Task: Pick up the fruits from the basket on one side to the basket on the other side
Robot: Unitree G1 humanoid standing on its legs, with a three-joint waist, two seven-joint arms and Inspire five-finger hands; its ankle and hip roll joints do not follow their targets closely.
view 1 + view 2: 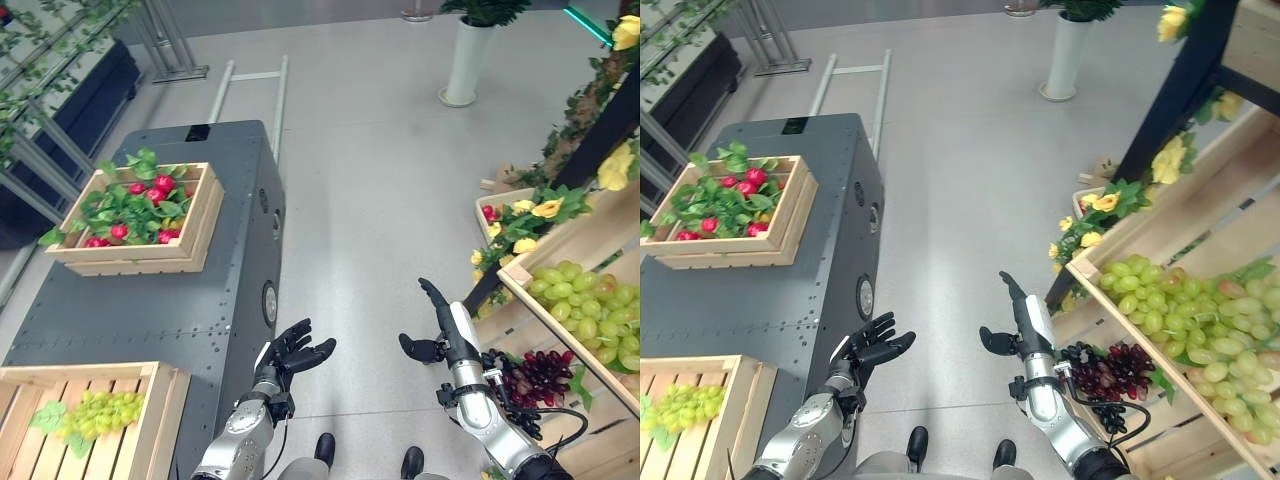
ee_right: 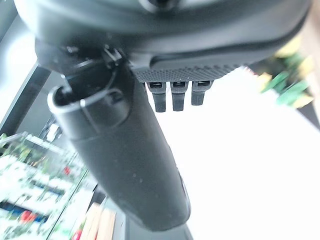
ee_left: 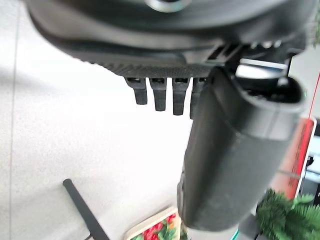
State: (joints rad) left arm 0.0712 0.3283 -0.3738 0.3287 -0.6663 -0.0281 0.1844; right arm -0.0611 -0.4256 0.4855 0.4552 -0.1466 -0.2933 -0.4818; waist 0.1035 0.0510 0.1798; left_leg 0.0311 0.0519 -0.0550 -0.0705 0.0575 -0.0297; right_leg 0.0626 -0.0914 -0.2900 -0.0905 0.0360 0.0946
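Cabinet (image 1: 190, 300), dark grey and boxy, takes up the robot's left side and carries two wooden crates. The far crate (image 1: 195, 225) holds red fruit (image 1: 150, 195) among green leaves. The near crate (image 1: 160, 410), at the lower left corner, holds a bunch of green grapes (image 1: 100, 410) lying on its slats. On the robot's right a slanted wooden display rack (image 1: 560, 330) bears a large heap of green grapes (image 1: 595, 310) in its upper bin, with a bunch of dark red grapes (image 1: 535, 378) lower down, just beside the right forearm. Yellow flowers (image 1: 545, 208) and leaves trail along the rack's far end. A white planter (image 1: 465, 60) stands well apart on the grey floor (image 1: 380, 180). Both hands hang over the floor between cabinet and rack, holding nothing: the left hand (image 1: 292, 352) with fingers loosely spread, the right hand (image 1: 440, 325) with fingers straight and thumb out.
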